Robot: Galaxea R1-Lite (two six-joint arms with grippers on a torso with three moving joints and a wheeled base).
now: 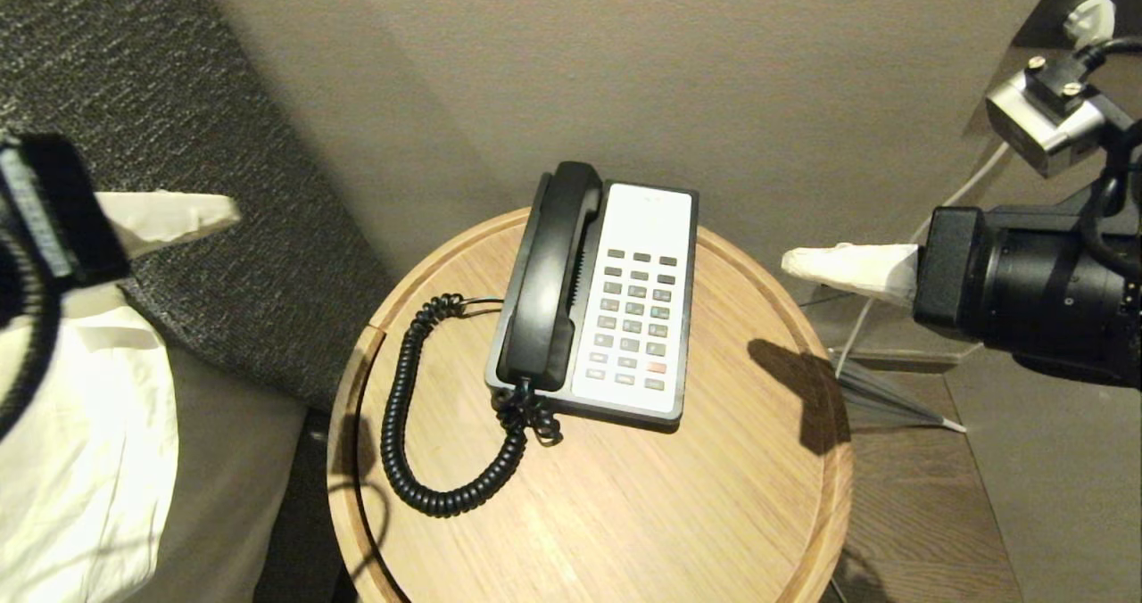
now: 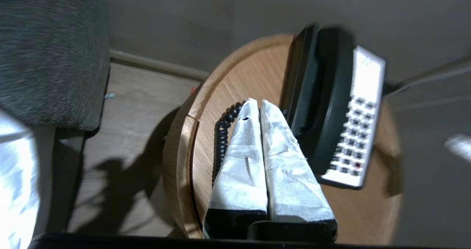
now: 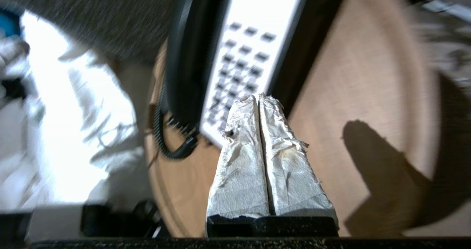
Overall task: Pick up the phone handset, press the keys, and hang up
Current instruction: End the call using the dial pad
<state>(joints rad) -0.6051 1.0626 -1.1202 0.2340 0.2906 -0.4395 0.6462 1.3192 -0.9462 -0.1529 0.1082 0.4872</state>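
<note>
The black phone handset [image 1: 549, 277] lies in its cradle on the left side of the black-and-white phone base [image 1: 644, 228], whose keys [image 1: 635, 318] sit in rows on the white panel. A black coiled cord [image 1: 401, 425] loops from the handset's near end over the round wooden table [image 1: 740, 496]. My left gripper [image 1: 227, 210], fingers wrapped in white paper, hovers left of the table, shut and empty. In the left wrist view the left gripper [image 2: 256, 102] points toward the handset [image 2: 323, 94]. My right gripper [image 1: 790, 262] hovers off the table's right edge, shut and empty; the right wrist view has it [image 3: 258, 98] near the keys [image 3: 239, 65].
A dark grey upholstered headboard [image 1: 178, 94] and white bedding [image 1: 80, 460] lie to the left. A beige wall stands behind the table. White cables [image 1: 892, 255] and a wall plug [image 1: 1088, 19] are at the right, above wooden flooring [image 1: 928, 514].
</note>
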